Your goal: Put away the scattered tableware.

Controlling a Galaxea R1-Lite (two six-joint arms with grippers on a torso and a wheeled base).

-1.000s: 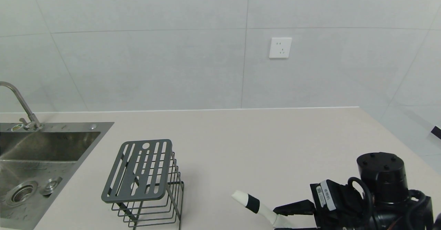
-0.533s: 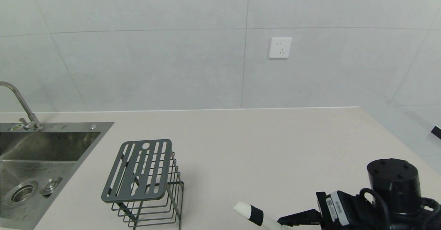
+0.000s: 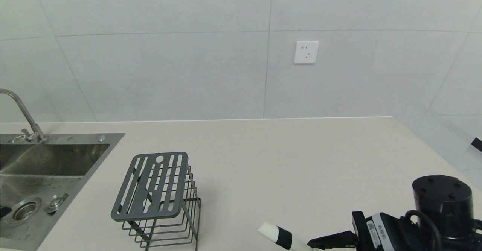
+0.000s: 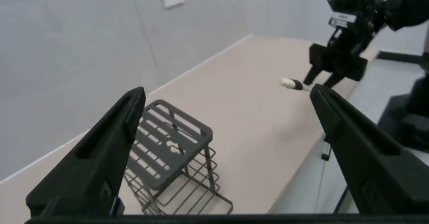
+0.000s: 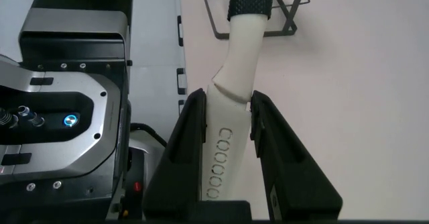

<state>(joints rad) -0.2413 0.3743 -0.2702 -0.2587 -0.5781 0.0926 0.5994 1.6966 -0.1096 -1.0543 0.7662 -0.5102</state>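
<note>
Counting what is here gives one white utensil (image 3: 278,236), one wire rack (image 3: 154,185), one sink (image 3: 109,140) with one tap (image 3: 22,111), and one wall socket (image 3: 306,52).

The utensil has a black band near its free end. The right gripper (image 5: 228,100) is clamped on its other end, a finger pressed to each side. It is held low at the front edge of the worktop (image 3: 282,157), in the right half, with its free end pointing towards the rack.

The rack stands left of centre near the front edge, well apart from the utensil. It has a slotted plate on top and open wire sides. The sink is let into the left end of the worktop, with the tap at its back rim.

Bare surface lies between the utensil and the rack. More open worktop runs behind them to the tiled wall and out to the right edge.

The left gripper (image 4: 228,96) hangs above the rack's side of the worktop with its fingers spread wide apart, holding nothing.
</note>
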